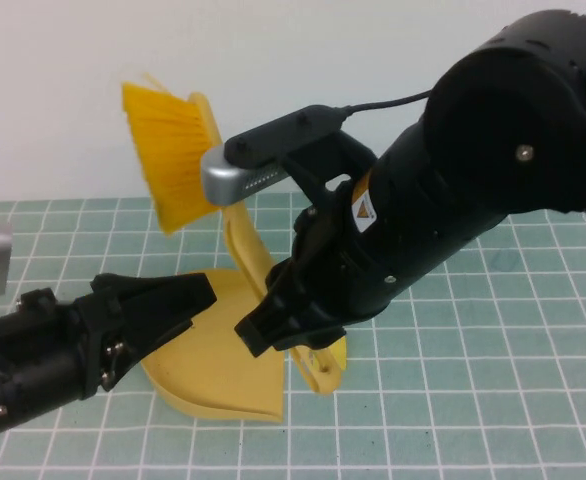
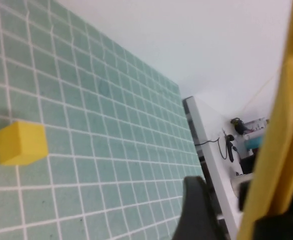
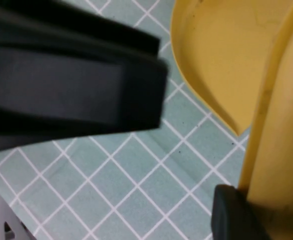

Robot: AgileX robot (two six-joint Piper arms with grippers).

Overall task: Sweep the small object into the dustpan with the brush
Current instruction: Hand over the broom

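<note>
A plain white wall stood behind the green gridded bench (image 1: 533, 400). The dustpan (image 1: 213, 370) lay flat at centre. Just beside its rear edge hung the left claw (image 1: 188, 300), spread and empty. Above it the right claw (image 1: 293, 335) pinched the brush (image 1: 178, 150), bristles up (nowhere near sweeping). The small object (image 2: 21, 142) sat on the bench apart from the dustpan, not yet swept in.

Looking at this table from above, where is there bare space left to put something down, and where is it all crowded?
Free: the green grid mat to the right of the dustpan, and the strip along the back wall. Crowded: the middle, where the left claw, open, sits at the dustpan, and the right claw holds the brush upright above it. The small block shows only in the left wrist view.
</note>
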